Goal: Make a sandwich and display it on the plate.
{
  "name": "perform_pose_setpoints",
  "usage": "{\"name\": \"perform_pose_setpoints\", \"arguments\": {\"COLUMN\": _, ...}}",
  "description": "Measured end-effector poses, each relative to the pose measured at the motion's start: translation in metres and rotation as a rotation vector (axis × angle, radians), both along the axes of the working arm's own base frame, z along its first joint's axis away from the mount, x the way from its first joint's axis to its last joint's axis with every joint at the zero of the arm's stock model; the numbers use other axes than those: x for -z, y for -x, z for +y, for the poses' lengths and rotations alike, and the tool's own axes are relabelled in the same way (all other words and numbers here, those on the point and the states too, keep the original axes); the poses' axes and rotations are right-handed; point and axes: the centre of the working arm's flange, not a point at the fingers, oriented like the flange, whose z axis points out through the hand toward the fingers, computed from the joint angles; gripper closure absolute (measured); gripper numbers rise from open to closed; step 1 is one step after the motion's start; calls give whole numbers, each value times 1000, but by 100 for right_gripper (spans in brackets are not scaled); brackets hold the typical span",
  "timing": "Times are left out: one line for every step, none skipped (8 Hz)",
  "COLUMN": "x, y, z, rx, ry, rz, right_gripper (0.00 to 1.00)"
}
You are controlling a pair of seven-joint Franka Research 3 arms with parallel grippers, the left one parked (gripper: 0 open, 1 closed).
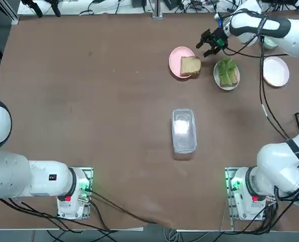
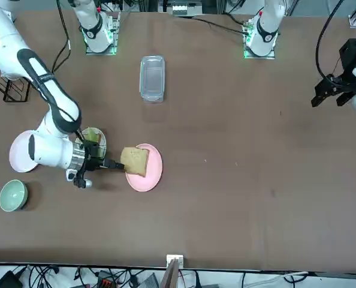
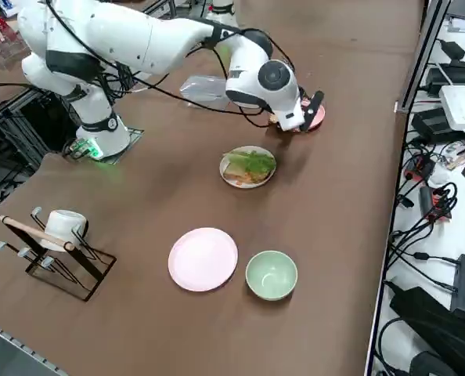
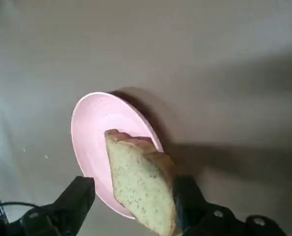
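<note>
Bread slice [image 1: 190, 65] lies on pink plate [image 1: 176, 57], between the wide-open, empty right hand's [image 1: 210, 44] fingers.

Brown table [image 1: 89, 101] carries: clear lidded container [image 1: 183, 130] at centre; two pink plates [image 1: 179, 59] [image 3: 203, 258], white plate [image 1: 226, 80], green bowl [image 3: 271, 274], rack [image 3: 48, 249].

Brown table [image 1: 89, 101] fills the room's centre; cables [image 3: 420, 196] and black boxes [image 3: 436, 121] line one edge.

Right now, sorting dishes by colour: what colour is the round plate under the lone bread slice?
Pink plate, clearest in the right wrist view.
</note>
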Motion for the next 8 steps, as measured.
{"name": "perform_pose_setpoints", "arguments": {"x": 8, "y": 3, "z": -1, "rx": 0, "ry": 4, "rz": 14, "right_gripper": 3}}
{"name": "perform_pose_setpoints", "arguments": {"x": 16, "y": 7, "z": -4, "rx": 1, "ry": 11, "rz": 29, "right_gripper": 3}}
{"name": "perform_pose_setpoints", "arguments": {"x": 25, "y": 11, "z": -6, "rx": 0, "ry": 18, "rz": 43, "right_gripper": 4}}
{"name": "perform_pose_setpoints", "arguments": {"x": 32, "y": 15, "z": -7, "rx": -4, "ry": 25, "rz": 55, "right_gripper": 5}}
{"name": "perform_pose_setpoints", "arguments": {"x": 37, "y": 18, "z": -4, "rx": -11, "ry": 30, "rz": 64, "right_gripper": 5}}
{"name": "perform_pose_setpoints", "arguments": {"x": 40, "y": 20, "z": 1, "rx": -17, "ry": 36, "rz": 64, "right_gripper": 6}}
{"name": "perform_pose_setpoints", "arguments": {"x": 41, "y": 20, "z": 7, "rx": -22, "ry": 38, "rz": 58, "right_gripper": 8}}
{"name": "perform_pose_setpoints", "arguments": {"x": 41, "y": 21, "z": 12, "rx": -28, "ry": 39, "rz": 56, "right_gripper": 15}}
